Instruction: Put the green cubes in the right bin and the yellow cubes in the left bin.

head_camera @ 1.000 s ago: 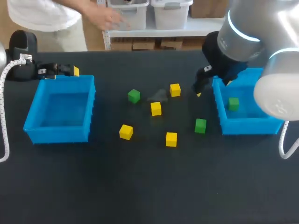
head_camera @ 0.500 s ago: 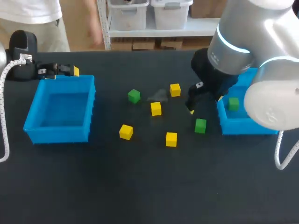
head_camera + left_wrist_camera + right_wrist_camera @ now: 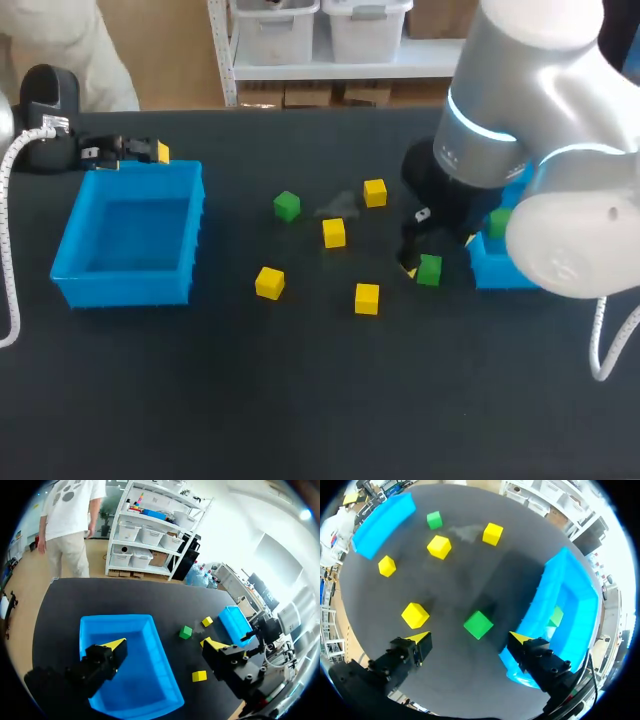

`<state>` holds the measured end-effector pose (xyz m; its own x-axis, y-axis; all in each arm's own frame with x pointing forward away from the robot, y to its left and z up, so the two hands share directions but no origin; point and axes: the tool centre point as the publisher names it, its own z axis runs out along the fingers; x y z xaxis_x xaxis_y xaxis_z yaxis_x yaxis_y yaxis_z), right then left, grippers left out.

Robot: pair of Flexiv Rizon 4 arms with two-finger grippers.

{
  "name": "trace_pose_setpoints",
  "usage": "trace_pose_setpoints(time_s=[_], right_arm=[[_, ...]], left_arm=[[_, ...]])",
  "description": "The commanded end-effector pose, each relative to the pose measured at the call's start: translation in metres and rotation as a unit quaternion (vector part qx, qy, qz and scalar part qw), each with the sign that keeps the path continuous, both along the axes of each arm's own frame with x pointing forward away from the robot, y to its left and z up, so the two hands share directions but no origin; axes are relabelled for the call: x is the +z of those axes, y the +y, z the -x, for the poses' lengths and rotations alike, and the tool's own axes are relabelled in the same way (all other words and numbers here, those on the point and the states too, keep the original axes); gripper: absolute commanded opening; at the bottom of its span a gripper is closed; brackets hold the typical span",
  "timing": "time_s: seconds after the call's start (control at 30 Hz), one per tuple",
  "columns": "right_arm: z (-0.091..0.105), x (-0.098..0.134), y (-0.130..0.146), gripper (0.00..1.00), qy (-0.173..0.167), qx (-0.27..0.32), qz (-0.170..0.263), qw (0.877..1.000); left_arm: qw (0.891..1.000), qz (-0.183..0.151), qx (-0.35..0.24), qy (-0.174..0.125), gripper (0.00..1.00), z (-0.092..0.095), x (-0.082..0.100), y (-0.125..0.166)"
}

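My right gripper (image 3: 470,637) hangs open over a green cube (image 3: 478,624) that lies on the table between its fingers, untouched, beside the right bin (image 3: 565,585). In the head view this cube (image 3: 429,269) sits at the bin's (image 3: 497,272) near-left corner, with the gripper (image 3: 414,262) mostly hidden under the arm. Another green cube (image 3: 500,222) lies inside the bin, and a third (image 3: 287,206) at mid-table. Several yellow cubes (image 3: 334,233) are scattered around the middle. My left gripper (image 3: 165,645) is open and empty above the left bin's (image 3: 125,285) far rim.
A grey smudge (image 3: 338,207) marks the black table between the far green cube and the far yellow cube (image 3: 375,192). The left bin (image 3: 125,680) holds nothing. My right arm's big elbow (image 3: 565,240) covers most of the right bin.
My right arm has swung from the right bin's far-left corner toward me and down over the green cube beside the bin. A person's hand at the table's back edge has gone.
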<state>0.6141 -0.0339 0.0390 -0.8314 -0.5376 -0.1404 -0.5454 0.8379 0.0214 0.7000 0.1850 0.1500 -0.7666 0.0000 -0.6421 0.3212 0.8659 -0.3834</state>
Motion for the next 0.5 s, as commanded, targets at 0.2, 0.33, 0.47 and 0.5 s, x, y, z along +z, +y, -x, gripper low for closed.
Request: trace_pose_setpoints(time_s=[0.2, 0.33, 0.47, 0.5], right_arm=[[-0.006, -0.021, 0.001, 1.0, 0.01, -0.006, 0.003, 1.0], [-0.008, -0.027, 0.004, 1.0, 0.013, -0.006, 0.004, 1.0], [-0.011, -0.033, 0.005, 1.0, 0.016, -0.008, 0.005, 1.0], [-0.011, -0.033, 0.005, 1.0, 0.017, -0.009, 0.005, 1.0]], left_arm=[[1.0, 0.0, 0.0, 0.0, 1.0, 0.0, 0.0, 0.0], [1.0, 0.0, 0.0, 0.0, 1.0, 0.0, 0.0, 0.0], [1.0, 0.0, 0.0, 0.0, 1.0, 0.0, 0.0, 0.0], [1.0, 0.0, 0.0, 0.0, 1.0, 0.0, 0.0, 0.0]])
